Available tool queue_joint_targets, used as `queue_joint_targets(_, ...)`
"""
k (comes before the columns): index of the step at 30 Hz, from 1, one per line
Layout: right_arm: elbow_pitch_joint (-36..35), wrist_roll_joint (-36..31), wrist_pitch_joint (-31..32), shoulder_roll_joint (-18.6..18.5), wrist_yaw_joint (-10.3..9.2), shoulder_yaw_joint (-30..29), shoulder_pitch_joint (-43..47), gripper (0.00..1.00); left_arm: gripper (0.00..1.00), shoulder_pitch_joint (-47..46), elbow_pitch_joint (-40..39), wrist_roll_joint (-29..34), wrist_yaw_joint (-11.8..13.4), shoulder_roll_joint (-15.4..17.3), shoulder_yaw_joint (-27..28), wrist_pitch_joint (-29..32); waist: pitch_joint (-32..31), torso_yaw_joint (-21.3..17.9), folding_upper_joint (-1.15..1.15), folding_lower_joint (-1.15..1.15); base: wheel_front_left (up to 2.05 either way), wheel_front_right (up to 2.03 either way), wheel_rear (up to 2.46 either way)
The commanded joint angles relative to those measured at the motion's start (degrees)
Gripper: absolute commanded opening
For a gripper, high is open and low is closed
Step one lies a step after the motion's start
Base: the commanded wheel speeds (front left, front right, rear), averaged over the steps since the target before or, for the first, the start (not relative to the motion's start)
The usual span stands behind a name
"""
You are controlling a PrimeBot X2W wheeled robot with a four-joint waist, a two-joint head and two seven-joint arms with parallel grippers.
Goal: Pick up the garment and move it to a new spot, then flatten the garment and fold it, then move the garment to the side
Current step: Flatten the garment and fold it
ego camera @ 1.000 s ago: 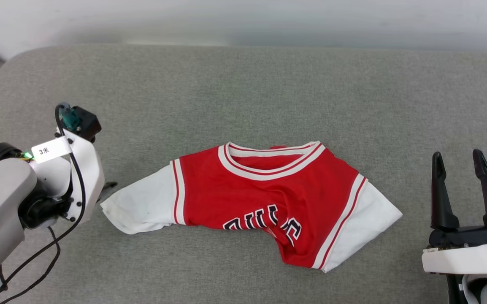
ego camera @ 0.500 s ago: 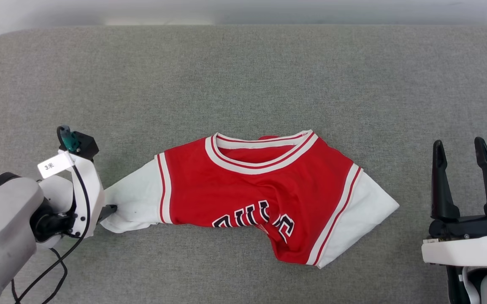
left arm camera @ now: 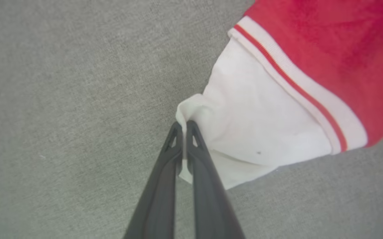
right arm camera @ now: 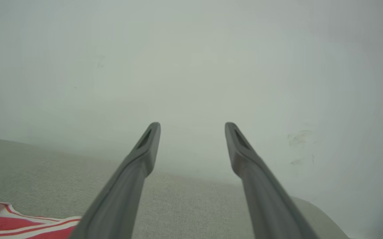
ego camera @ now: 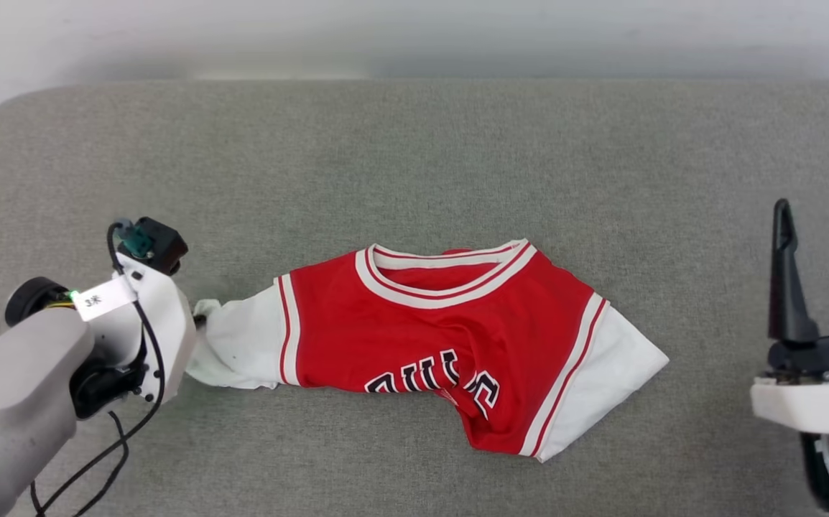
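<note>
The garment [ego camera: 443,337], a red jersey with white sleeves, lies rumpled on the middle of a grey cushion [ego camera: 414,179]. The left gripper [left arm camera: 184,127] pinches its left sleeve edge, fingers pressed together. On the right, the right gripper [right arm camera: 192,127] is spread wide, well apart from the cloth.

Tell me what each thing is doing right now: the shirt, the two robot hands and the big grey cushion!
garment: lying rumpled on the cushion, not flat, lettering partly hidden.
white sleeve: its edge bunched and pinched between dark fingers.
left gripper: shut on the sleeve's edge.
right gripper: open, holding nothing, apart from the garment.
grey cushion: bearing the garment.
</note>
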Motion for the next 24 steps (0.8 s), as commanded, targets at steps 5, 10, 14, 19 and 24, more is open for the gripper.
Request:
queue_joint_targets(5,3.6,1.9,-0.1,-8.6,-0.02,2.0,-3.9,1.00,0.00,0.0,-2.9,1.6,0.4,1.5,0.3,-3.2,-2.7,0.8,0.00,-0.01,0.00,0.00,0.00)
queue_joint_targets(10,9.4,9.7,7.5,-20.8,-0.02,11.9,-10.1,1.00,0.00,1.1,-5.5,2.4,1.2,2.1,0.0,-4.1,-4.3,1.2,0.00,-0.01,0.00,0.00,0.00)
queue_joint_targets(14,9.2,20.3,22.4,-31.2,-0.02,23.1,-15.2,1.00,0.00,1.3,-7.4,2.7,1.8,2.1,0.0,-4.5,-4.6,1.6,0.00,-0.01,0.00,0.00,0.00)
queue_joint_targets(19,6.1,33.0,39.2,-40.9,-0.03,36.3,-21.5,1.00,0.00,0.9,-8.8,2.9,2.4,2.1,0.1,-5.1,-4.2,2.3,0.00,-0.01,0.00,0.00,0.00)
queue_joint_targets(24,5.8,42.6,54.5,-45.3,-0.03,46.6,-26.7,1.00,0.00,0.0,-9.7,3.3,2.9,2.2,0.4,-5.6,-3.2,2.9,0.00,-0.01,0.00,0.00,0.00)
